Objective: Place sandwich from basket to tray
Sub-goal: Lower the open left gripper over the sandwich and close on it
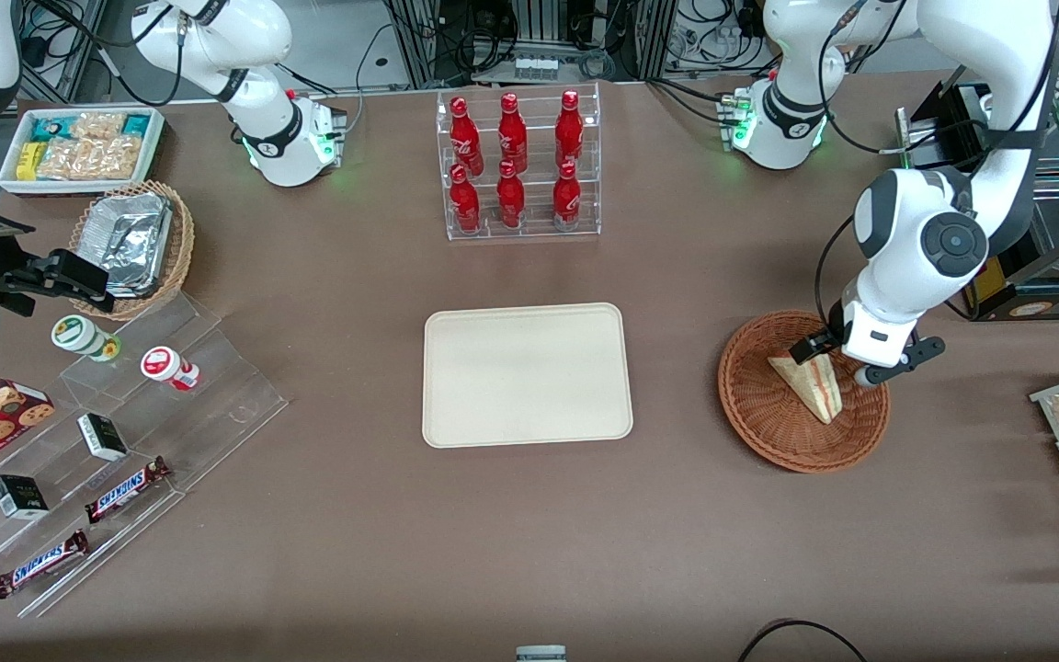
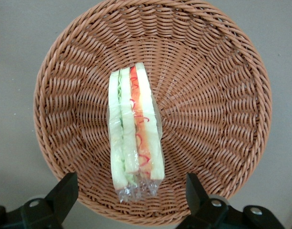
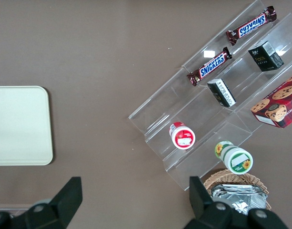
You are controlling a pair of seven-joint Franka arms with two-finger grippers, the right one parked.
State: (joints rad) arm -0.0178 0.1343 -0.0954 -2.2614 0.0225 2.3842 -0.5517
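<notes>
- Hovering over the basket (image 1: 803, 393), my end effector (image 1: 847, 361) hangs with its fingers (image 2: 65, 191) spread apart and closed on nothing.
- Both fingertips sit just above the basket's rim in my wrist view, one to each side of the sandwich's wrapped end.
- Lying inside the basket, the sandwich (image 2: 134, 132) rests on the woven floor in clear wrap, its red, green and white filling edge turned up toward me.
- Resting on the brown bench (image 1: 529, 533), the basket is toward my working end.
- Sitting bare near mid-bench, the cream tray (image 1: 527, 374) is well apart from the basket.
- Standing farther from the front camera than the tray is a clear rack of red bottles (image 1: 516, 165).
</notes>
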